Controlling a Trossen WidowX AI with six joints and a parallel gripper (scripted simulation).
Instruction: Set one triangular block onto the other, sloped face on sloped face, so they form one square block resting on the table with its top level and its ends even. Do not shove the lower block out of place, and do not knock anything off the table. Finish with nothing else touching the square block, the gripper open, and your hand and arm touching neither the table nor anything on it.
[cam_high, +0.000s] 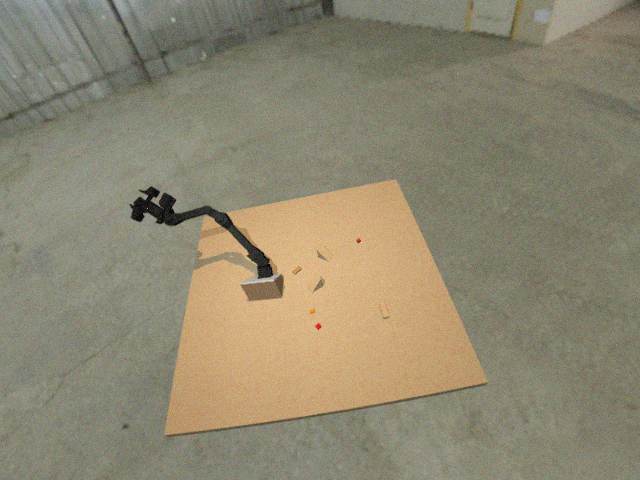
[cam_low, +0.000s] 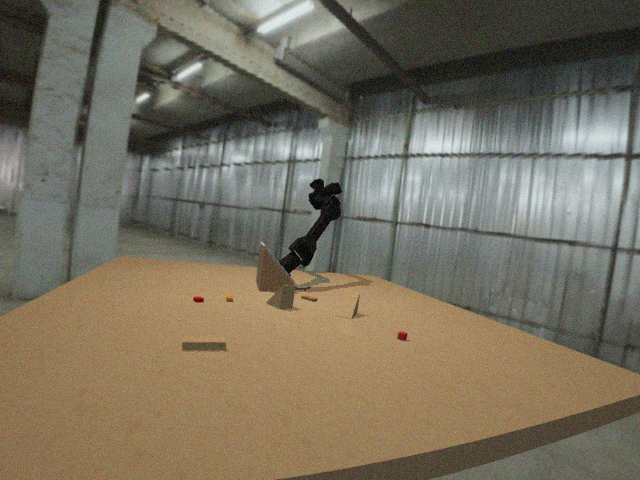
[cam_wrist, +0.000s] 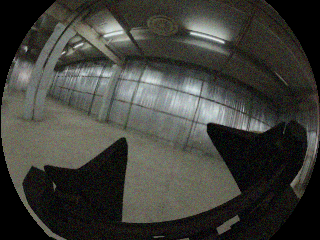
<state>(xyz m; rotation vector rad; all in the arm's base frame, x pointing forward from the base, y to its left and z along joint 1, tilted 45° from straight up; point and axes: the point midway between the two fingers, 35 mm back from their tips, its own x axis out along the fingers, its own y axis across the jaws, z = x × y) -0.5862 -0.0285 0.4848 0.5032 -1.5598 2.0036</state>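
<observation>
warehouse wall (cam_high: 67, 56) (cam_low: 491, 191) (cam_wrist: 165, 107) looks blurred behind the dark fingers (cam_high: 135, 198) (cam_low: 316, 183).

Black, slim-linked arm, with dark, pointed, wedge-shaped fingers.

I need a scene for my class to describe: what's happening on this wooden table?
Nothing is being handled right now. The black robot arm's open gripper is raised beyond the table's edge, away from the blocks. Two light wooden triangular blocks, and, stand apart, so the square block is not yet formed. Around them lie two red pieces and one small orange piece.
</observation>
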